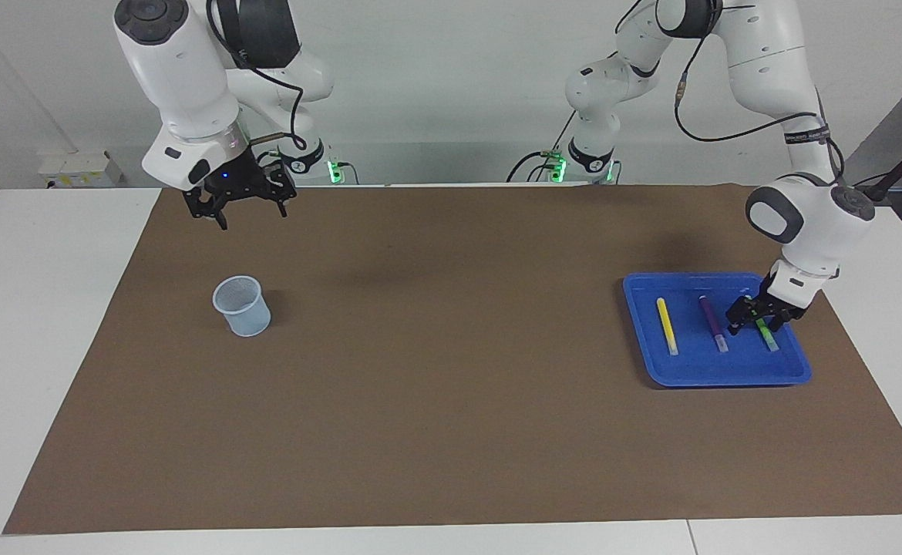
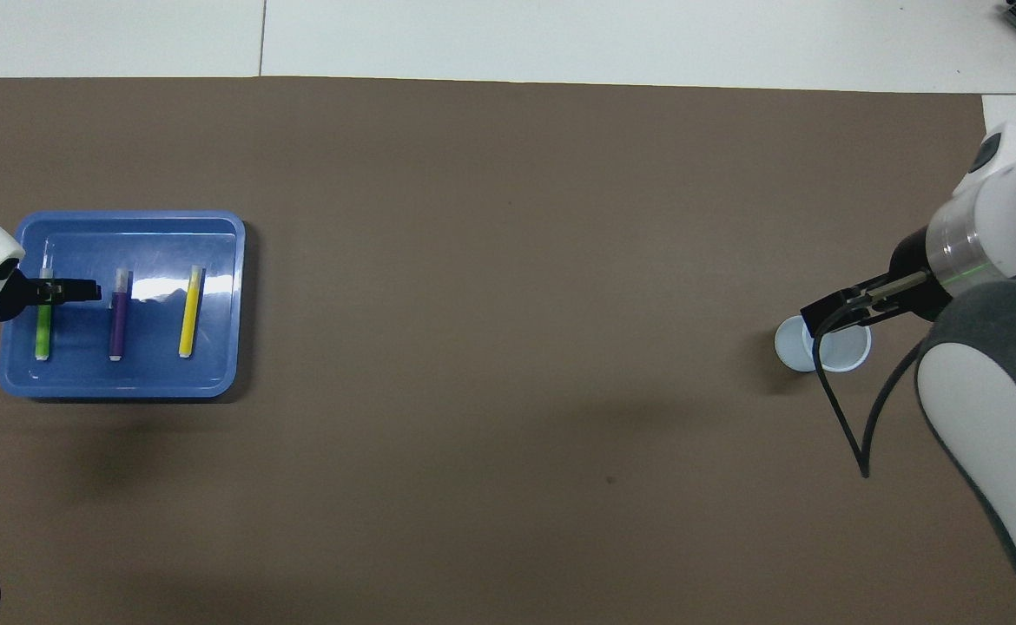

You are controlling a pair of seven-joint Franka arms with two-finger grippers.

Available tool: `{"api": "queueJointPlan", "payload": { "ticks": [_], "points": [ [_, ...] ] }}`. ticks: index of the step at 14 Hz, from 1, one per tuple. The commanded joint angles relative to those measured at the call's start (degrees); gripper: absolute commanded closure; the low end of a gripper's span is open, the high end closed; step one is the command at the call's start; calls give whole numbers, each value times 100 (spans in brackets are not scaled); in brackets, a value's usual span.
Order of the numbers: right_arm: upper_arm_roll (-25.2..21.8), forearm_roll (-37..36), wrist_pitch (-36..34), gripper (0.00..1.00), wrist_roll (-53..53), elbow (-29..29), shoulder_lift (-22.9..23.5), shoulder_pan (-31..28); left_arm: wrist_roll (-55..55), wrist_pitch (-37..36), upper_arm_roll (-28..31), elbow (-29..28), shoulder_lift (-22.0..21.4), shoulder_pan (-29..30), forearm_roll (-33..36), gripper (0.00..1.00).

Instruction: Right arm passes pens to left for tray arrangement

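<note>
All three pens lie side by side in the tray. The left gripper stands spread over the green one, apparently touching nothing, and should rise straight up. The right gripper waits open above the mat.

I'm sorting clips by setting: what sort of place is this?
Most likely a robotics lab bench: two white arms bolted at a table's edge, a brown mat covering the white table, bare walls, and only staged props on it, a blue tray holding three pens and a small cup.
</note>
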Motion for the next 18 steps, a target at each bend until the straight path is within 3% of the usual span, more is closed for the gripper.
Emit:
{"api": "queueJointPlan", "payload": {
  "ticks": [1,11,18],
  "points": [
    [-160,-93,108,0,63,-290,-242,127,-107,-345,60,302,52,-92,38,0],
    [-301,-111,301,0,-60,-264,-198,136,-589,-1531,60,1338,8,-303,29,0],
    [-476,-50,-85,0,-78,-220,-321,83,-1459,-2779,51,2437,-97,-750,82,0]
  ]
}}
